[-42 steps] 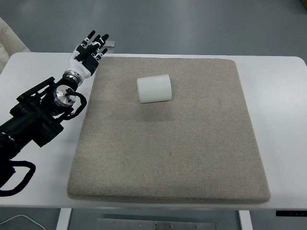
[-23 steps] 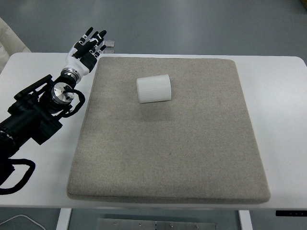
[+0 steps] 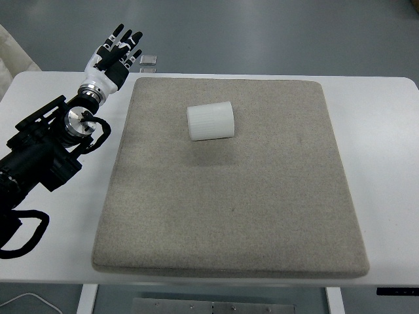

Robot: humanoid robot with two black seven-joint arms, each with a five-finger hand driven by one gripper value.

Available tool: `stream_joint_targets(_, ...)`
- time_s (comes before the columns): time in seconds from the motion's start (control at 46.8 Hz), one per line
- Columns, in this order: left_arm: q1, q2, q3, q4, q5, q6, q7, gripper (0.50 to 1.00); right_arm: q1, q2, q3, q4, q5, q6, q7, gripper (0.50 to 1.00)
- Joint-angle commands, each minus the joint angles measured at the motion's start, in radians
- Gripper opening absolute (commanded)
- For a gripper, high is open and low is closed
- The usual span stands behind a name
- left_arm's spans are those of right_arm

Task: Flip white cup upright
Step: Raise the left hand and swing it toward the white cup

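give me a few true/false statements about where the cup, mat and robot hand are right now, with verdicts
1. The ribbed white cup lies on its side on the beige felt mat. True.
2. The left hand grips the cup. False: it holds nothing, fingers spread, off the mat's far left corner and apart from the cup.
3. The mat rests on a white table. True.
4. The right hand hovers above the cup. False: no right arm is in view.
5. The cup sits at the mat's near right corner. False: it lies in the far half, left of centre.
6. A small silvery object lies on the floor beyond the table's far edge, near the left hand. True.
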Motion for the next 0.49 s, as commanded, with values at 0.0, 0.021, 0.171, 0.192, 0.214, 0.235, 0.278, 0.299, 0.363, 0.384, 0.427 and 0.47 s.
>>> stream_joint_targets(0.0, -0.018, -0.001, 0.002, -0.005, 0.084, 0.0, 0.008, 0.992, 0.0, 0.0, -0.001, 0.0, -0.002, 0.0, 0.0, 0.93)
stream_joint_targets(0.021, -0.021, -0.002, 0.005, -0.006, 0.107, 0.0, 0.011, 0.992, 0.0, 0.0, -0.001, 0.0, -0.002, 0.0, -0.001, 0.93)
stream_joint_targets(0.171, -0.067, -0.003, 0.089, -0.008, 0.239, -0.003, 0.017, 0.992, 0.0, 0.0, -0.001, 0.0, -0.002, 0.0, -0.001, 0.93)
stream_joint_targets(0.192, -0.073, -0.002, 0.112, -0.008, 0.251, -0.003, 0.017, 0.992, 0.0, 0.0, -0.001, 0.0, -0.002, 0.0, -0.001, 0.93)
stream_joint_targets(0.214, -0.081, -0.002, 0.134, -0.008, 0.262, -0.003, 0.017, 0.992, 0.0, 0.0, -0.001, 0.0, -0.002, 0.0, -0.001, 0.93)
stream_joint_targets(0.235, -0.089, -0.002, 0.158, -0.008, 0.271, -0.004, 0.017, 0.992, 0.0, 0.0, -0.001, 0.0, -0.002, 0.0, 0.0, 0.93)
stream_joint_targets(0.278, -0.107, -0.002, 0.203, -0.008, 0.279, -0.004, 0.017, 0.992, 0.005, 0.0, -0.001, 0.0, -0.002, 0.0, 0.0, 0.93)
stream_joint_targets(0.299, -0.116, -0.002, 0.226, -0.008, 0.279, -0.004, 0.017, 0.992, 0.006, 0.0, 0.001, 0.0, -0.002, 0.0, -0.001, 0.93)
stream_joint_targets(0.363, -0.141, -0.002, 0.296, -0.008, 0.279, -0.004, 0.017, 0.992, 0.006, 0.0, 0.001, 0.0, -0.002, 0.0, -0.001, 0.93)
stream_joint_targets(0.384, -0.149, -0.002, 0.321, -0.008, 0.28, -0.004, 0.017, 0.992, 0.006, 0.0, -0.001, 0.0, -0.002, 0.0, 0.0, 0.93)
stream_joint_targets(0.427, -0.164, -0.002, 0.368, -0.009, 0.28, -0.004, 0.016, 0.992, 0.009, 0.0, 0.001, 0.002, -0.002, 0.0, -0.001, 0.93)
stream_joint_targets(0.47, -0.181, -0.002, 0.41, -0.011, 0.284, -0.004, 0.017, 0.992, 0.012, 0.0, -0.001, 0.002, -0.002, 0.0, -0.001, 0.93)
